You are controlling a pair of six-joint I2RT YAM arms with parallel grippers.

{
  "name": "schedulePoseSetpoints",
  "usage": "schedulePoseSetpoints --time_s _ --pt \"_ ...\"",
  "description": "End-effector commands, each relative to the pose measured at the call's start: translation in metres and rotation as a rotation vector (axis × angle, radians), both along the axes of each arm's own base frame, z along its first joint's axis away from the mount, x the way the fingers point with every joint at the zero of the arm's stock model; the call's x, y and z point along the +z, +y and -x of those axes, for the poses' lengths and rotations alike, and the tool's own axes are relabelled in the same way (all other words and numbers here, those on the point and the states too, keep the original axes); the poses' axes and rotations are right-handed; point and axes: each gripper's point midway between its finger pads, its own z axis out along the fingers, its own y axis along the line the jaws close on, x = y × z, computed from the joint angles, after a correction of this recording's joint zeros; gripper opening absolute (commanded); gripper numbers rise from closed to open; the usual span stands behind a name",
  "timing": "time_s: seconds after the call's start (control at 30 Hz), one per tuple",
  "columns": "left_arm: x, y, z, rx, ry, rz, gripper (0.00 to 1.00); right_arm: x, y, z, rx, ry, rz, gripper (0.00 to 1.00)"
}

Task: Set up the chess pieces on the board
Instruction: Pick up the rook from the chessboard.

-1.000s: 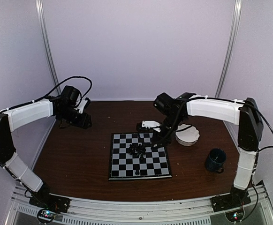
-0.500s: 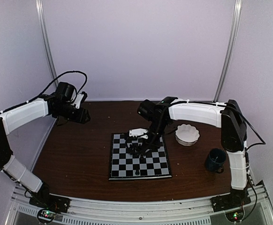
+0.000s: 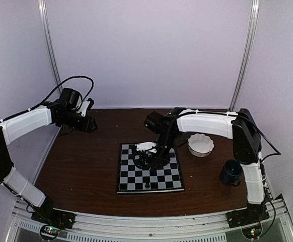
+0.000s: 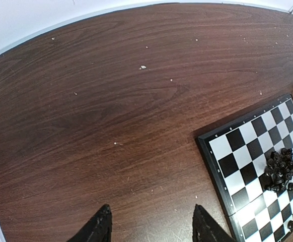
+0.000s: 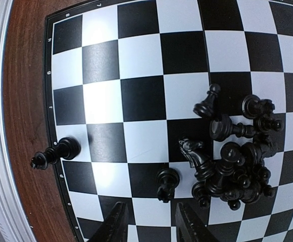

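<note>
One pawn (image 5: 166, 184) matters most here: it sits just ahead of the right claw (image 5: 149, 222), a little toward the finger on the wrist view's right, and apart from everything else. It looks upright on a dark square, its head tipped toward the fingertips in that view, so I judge a straight drop with a small sideways shift would put it between the jaws.

That claw hangs low over the board (image 5: 141, 60), fingers parted, holding nothing; checks show plainly between them. Further ahead and off to the same side lies the heap (image 5: 232, 171), many dark figures tangled together, touching and leaning at all angles. Picking one from there looks harder than taking the lone pawn.

Off to the claw's other side, a stray piece (image 5: 56, 151) rests at the board's rim; it stands upright.

Well away, the left claw (image 4: 151, 227) hovers released over bare table (image 4: 111, 101), the board beyond and to one side of it. The right arm is plainly nearer.
</note>
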Motion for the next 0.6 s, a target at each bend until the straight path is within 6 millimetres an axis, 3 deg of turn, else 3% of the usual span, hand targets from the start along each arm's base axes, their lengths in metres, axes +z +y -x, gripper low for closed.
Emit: schedulePoseSetpoints --time_s 0.0,0.33,0.57 --pt "0.0132 -0.0005 -0.0037 -0.001 -0.045 0.029 0.55 -0.0055 0.0073 -0.0063 -0.006 -0.021 0.012 0.35" --pt "0.0129 -0.003 -0.0034 -0.009 -0.04 0.04 0.54 -0.0147 0.0116 -0.0141 -0.021 -0.037 0.028 0.3" --pt "0.0121 -0.0045 -0.0031 -0.014 -0.035 0.047 0.54 -0.0064 0.0105 -0.013 -0.023 -0.047 0.013 0.09"
